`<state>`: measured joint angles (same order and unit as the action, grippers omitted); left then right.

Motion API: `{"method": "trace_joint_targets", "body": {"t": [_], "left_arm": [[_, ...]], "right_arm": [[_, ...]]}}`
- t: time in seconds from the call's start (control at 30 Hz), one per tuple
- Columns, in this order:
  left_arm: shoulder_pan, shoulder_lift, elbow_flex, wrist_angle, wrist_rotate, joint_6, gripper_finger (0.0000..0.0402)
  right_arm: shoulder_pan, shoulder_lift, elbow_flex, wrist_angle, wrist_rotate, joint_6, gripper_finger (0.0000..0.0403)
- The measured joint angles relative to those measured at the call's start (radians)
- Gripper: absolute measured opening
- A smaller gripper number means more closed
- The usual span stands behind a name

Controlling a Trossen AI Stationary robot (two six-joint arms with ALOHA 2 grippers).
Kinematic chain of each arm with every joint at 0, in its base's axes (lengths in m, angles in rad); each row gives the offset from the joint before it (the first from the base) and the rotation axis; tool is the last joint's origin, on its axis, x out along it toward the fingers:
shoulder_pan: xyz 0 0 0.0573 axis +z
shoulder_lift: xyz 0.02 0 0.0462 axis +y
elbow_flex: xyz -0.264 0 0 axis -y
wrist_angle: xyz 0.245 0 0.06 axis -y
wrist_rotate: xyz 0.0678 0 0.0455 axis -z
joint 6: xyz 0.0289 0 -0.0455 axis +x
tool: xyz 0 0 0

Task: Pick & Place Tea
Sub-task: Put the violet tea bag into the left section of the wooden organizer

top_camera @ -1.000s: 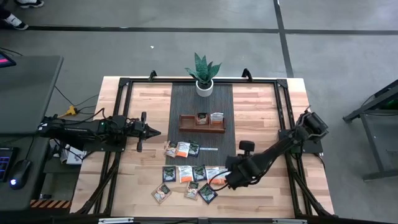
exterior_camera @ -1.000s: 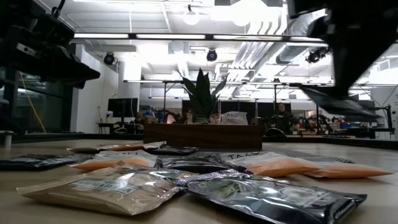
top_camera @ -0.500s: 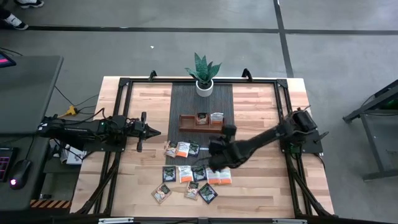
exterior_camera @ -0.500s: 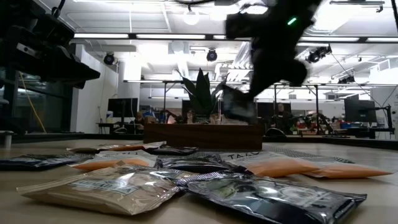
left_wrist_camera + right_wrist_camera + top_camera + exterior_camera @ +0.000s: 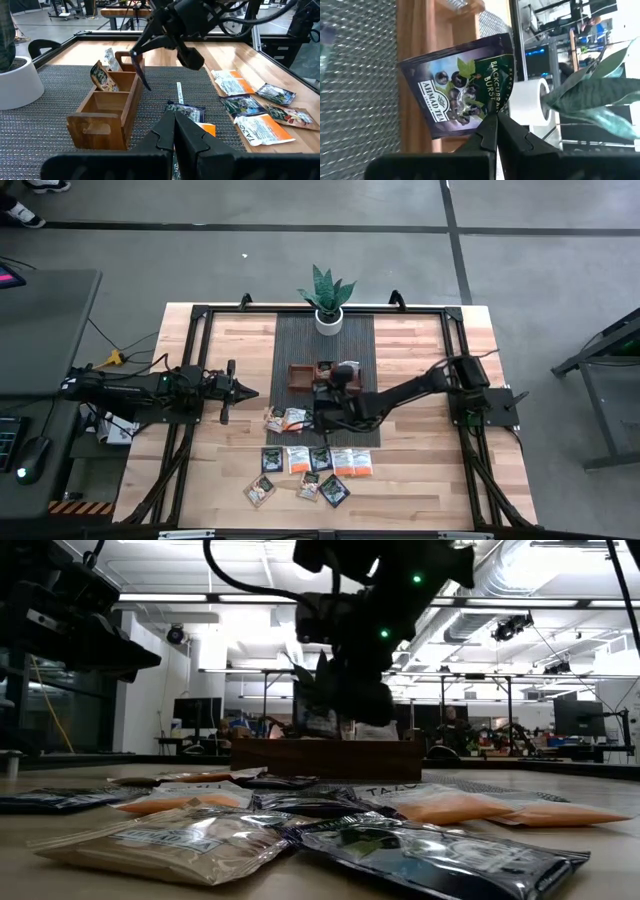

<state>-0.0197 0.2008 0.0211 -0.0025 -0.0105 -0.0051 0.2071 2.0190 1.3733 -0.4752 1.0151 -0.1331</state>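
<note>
My right gripper [image 5: 322, 392] hovers over the brown wooden tray [image 5: 300, 376], shut on a dark tea packet [image 5: 462, 90] printed with berries. The left wrist view shows that packet [image 5: 142, 75] edge-on above the tray [image 5: 107, 107]. Two packets [image 5: 101, 78] stand upright inside the tray. Several more orange, dark and pale packets [image 5: 305, 462] lie flat on the table nearer the front edge. My left gripper [image 5: 250, 393] waits shut at the table's left side. My right gripper pinches the dark packet between its two fingers at the middle of one edge [image 5: 489, 113]. The fingers [image 5: 145, 42] slant downward from the table's right. The packet hangs tilted below them, lifted clear above the tray.
A potted green plant [image 5: 327, 295] stands at the far end of the dark mesh mat [image 5: 300, 340], just behind the tray. A black metal frame [image 5: 190, 360] borders the table. Bare wood lies to the left and right of the mat.
My right arm has swung from the table's near right, over the loose packets, toward the far side and left to the tray. It carries the dark packet, lifted clear of the table. The left arm has kept still.
</note>
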Motion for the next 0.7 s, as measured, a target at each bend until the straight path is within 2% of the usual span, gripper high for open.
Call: {"method": "trace_joint_targets", "body": {"t": [0.33,0.5,0.7], "left_arm": [[0.0,0.0,0.0,0.0,0.0,0.0,0.0001],[0.0,0.0,0.0,0.0,0.0,0.0,0.0001],[0.0,0.0,0.0,0.0,0.0,0.0,0.0001]], "right_arm": [[-0.076,0.02,0.138,-0.061,-0.046,-0.007,0.0],[-0.117,0.086,0.211,-0.059,-0.131,-0.026,0.0],[-0.14,0.174,0.305,-0.053,-0.127,-0.073,0.0]]}}
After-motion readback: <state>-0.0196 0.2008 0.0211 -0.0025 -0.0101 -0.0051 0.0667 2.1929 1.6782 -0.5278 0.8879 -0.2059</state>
